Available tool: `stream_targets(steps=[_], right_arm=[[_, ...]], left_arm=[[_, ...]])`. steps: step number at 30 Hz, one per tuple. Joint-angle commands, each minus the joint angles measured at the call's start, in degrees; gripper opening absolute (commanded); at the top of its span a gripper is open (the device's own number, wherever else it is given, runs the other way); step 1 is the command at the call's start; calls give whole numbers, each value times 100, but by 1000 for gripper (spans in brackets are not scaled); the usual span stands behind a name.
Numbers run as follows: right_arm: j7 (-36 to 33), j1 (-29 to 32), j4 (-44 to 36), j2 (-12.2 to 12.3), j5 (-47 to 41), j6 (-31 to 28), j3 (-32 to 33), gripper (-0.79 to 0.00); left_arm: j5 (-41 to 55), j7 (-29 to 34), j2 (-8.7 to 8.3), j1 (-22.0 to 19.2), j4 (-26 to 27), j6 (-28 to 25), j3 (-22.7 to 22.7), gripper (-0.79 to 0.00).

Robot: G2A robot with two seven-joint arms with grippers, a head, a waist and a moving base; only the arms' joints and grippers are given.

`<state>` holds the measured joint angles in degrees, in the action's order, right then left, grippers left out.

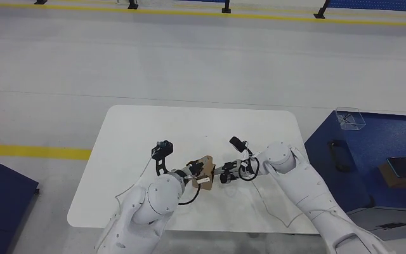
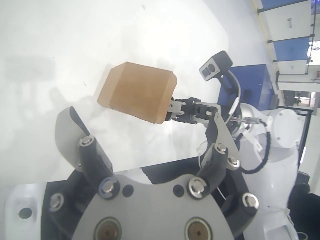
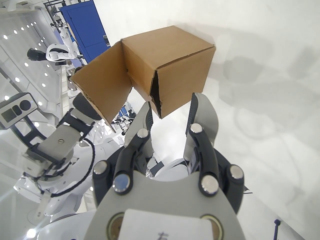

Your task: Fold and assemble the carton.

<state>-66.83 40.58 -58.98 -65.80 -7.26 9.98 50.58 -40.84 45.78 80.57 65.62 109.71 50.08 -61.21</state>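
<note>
Two arms meet over the near part of the white surface point(image 1: 190, 127), with the carton point(image 1: 203, 170) between them.

On the left, the left arm point(image 1: 155, 200) bends in from the near edge, its wrist turned toward the middle. The left gripper point(image 2: 141, 109) has its fingers point(image 2: 71, 126) spread wide with nothing clamped between them, and the carton sits just past their tips. In the right wrist view, one dark fingertip of this gripper lies at the edge of the carton's open flap point(image 3: 100, 83). The flap hides the other fingertip, so contact there is hard to judge.

In the middle, the carton is a brown cardboard box with its body squared up. One large flap stands open toward the left arm. The end flaps facing the right gripper are folded in, with a dark slit between them. Whether its underside touches the surface I cannot tell.

On the right, the right arm point(image 1: 298, 181) extends in from the right side, its forearm pointing at the carton. The right gripper point(image 3: 172, 99) has its fingers point(image 3: 200, 116) partly open, straddling the carton's nearest corner. One finger lies against the folded end flap by the slit, and the other stands beside the side wall with a gap showing. In the left wrist view the carton's edge covers these fingertips.
</note>
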Motion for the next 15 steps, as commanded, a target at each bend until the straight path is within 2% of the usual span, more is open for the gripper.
stream_targets(steps=[1, 4, 8, 15], right_arm=[[-2, 14, -5, 19, -39, -62, 73, -493], [-17, 49, -5, 60, -100, -172, 211, -489], [-86, 113, -37, 108, -165, -255, 349, -486], [-85, 189, -154, 97, -276, -366, 345, -493]], left_arm=[[-256, 16, -38, -39, -206, 123, -125, 0], [-278, 304, -41, -253, -626, 98, -48, 0], [-533, 393, -1, -580, -1265, 145, 312, 0], [-379, 377, 91, -875, -1763, 239, 546, 0]])
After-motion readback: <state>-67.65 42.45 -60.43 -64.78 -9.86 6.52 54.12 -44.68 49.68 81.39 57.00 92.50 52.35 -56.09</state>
